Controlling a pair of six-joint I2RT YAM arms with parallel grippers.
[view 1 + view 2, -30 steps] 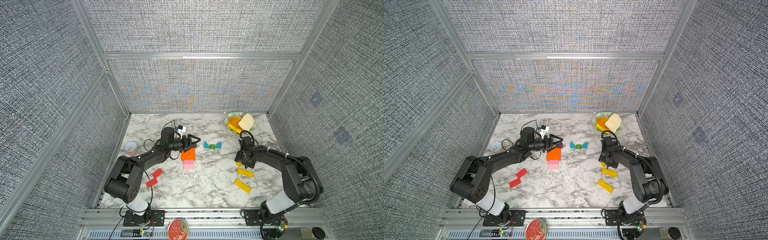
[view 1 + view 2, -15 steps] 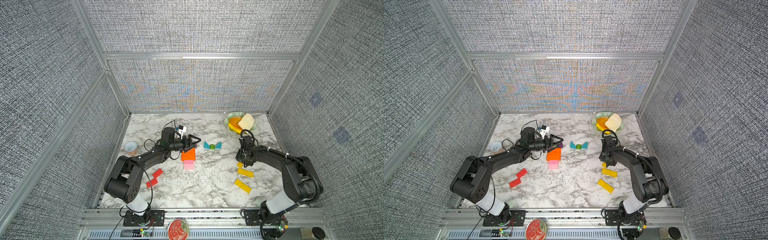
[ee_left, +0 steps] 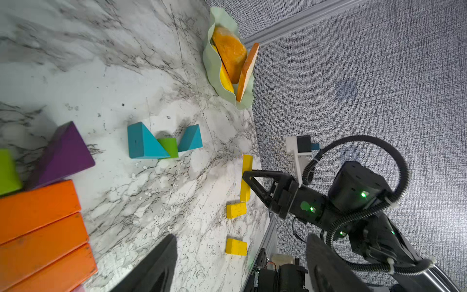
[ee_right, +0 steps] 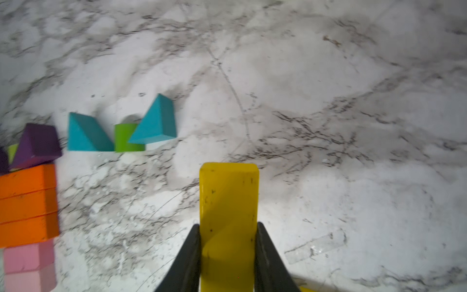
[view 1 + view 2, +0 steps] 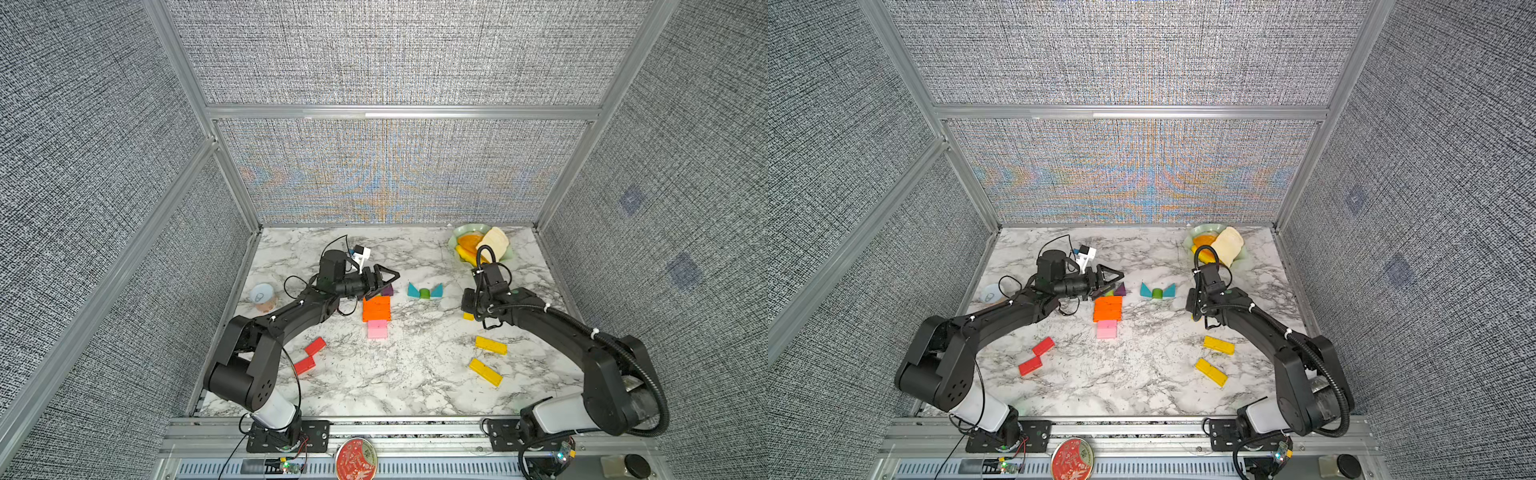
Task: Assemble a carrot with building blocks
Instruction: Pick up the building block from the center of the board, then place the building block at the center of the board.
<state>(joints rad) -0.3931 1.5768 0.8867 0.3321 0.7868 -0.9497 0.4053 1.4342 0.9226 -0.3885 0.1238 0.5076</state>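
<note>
Now right gripper [image 4: 228, 227] clamps a yellow bar [image 4: 228, 197]; best lift it level, then lay it flush in front of the teal and green blocks. Left gripper [image 5: 390, 279] gapes empty.

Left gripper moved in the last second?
No. The left gripper is in the same spot in a top view, open, tips by the purple triangle behind the orange bars.
</note>
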